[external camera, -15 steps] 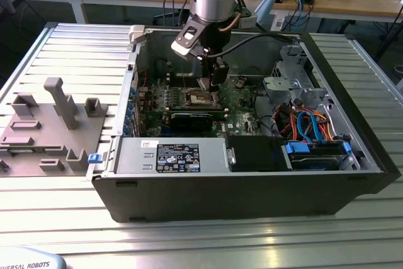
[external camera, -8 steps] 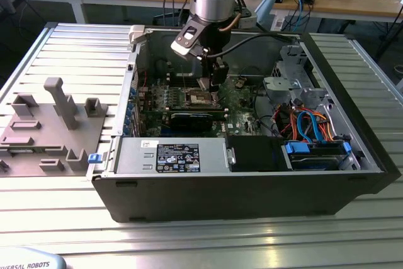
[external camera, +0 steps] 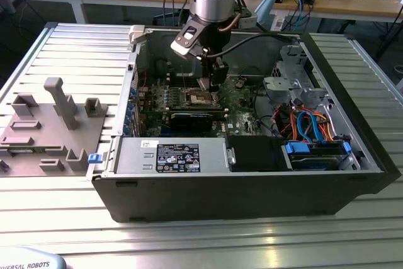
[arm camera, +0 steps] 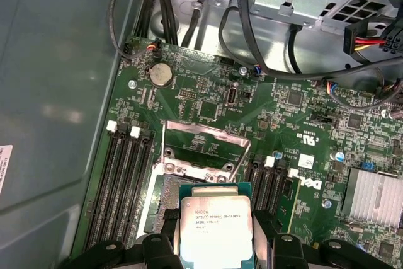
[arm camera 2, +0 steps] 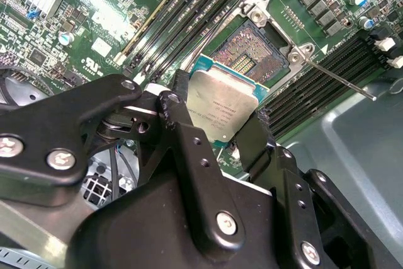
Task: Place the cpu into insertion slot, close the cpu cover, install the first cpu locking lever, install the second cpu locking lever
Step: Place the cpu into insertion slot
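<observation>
My gripper [external camera: 214, 79] reaches down into the open computer case, above the green motherboard [external camera: 242, 102]. It is shut on the cpu [arm camera 2: 221, 108], a flat silver square with a teal edge, with one black finger [arm camera 2: 181, 96] on each side. The cpu [arm camera: 216, 228] hangs just above and slightly off the insertion slot [arm camera 2: 258, 51], whose pin field lies bare. The cpu cover [arm camera: 206, 135] stands tilted up and open at the slot's right side. A thin locking lever [arm camera 2: 340, 81] sticks out, unlatched, beside the slot.
Black memory slots [arm camera: 123, 187] flank the socket on both sides. A long black card [external camera: 192, 120] lies at its near side. The drive cage [external camera: 289, 83] and cable bundles [external camera: 308, 124] fill the case at the exterior view's right. A grey fixture [external camera: 53, 124] sits outside on the table.
</observation>
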`<state>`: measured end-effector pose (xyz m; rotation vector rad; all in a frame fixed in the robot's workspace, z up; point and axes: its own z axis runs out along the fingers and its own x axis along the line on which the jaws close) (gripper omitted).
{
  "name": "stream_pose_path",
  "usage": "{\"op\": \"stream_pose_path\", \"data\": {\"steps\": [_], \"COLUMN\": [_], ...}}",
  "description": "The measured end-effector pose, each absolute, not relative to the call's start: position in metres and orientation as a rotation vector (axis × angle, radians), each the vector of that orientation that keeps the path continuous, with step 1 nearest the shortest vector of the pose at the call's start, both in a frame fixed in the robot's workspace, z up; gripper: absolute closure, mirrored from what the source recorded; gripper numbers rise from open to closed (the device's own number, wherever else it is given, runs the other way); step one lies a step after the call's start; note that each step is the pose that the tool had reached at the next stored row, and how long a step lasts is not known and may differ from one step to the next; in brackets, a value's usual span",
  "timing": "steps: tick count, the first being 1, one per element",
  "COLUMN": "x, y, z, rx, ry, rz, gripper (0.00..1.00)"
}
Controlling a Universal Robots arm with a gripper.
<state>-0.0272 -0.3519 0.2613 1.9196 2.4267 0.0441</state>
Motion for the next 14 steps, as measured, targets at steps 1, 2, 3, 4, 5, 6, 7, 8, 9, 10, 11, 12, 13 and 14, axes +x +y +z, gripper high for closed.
{"op": "stream_pose_path", "data": {"steps": [1, 2, 3, 4, 5, 6, 7, 8, 9, 10, 11, 12, 13, 14], "x": [-0.0272, -0.0272, -0.0272, -0.0272, -0.0272, -0.0272, -0.0272, -0.0272, -0.0272, -0.0272, -0.0272, -0.0272, -0.0272, -0.0272], "y": [-0.3519, -0.3519, -0.3519, -0.3519, -0.3519, -0.3519, -0.3519, -0.3519, -0.3519, -0.3519, -0.3519, -0.3519, -0.3519, -0.3519], "z": [0.2613, 0.2613, 0.2613, 0.2612, 0.2612, 0.2612, 0.2612, 0.2612, 0.2612, 0.2612, 0.2612, 0.2612, 0.2611, 0.2611], "rx": [1.921, 1.922, 1.923, 1.924, 1.925, 1.926, 1.927, 1.928, 1.929, 1.931, 1.932, 1.934, 1.935, 1.936], "ry": [2.426, 2.425, 2.424, 2.423, 2.422, 2.422, 2.421, 2.42, 2.419, 2.418, 2.417, 2.415, 2.414, 2.413], "rz": [0.044, 0.044, 0.044, 0.044, 0.044, 0.044, 0.044, 0.044, 0.044, 0.044, 0.044, 0.044, 0.044, 0.044], "gripper": [0.45, 0.45, 0.45, 0.45, 0.45, 0.45, 0.45, 0.45, 0.45, 0.45, 0.45, 0.45, 0.45, 0.45]}}
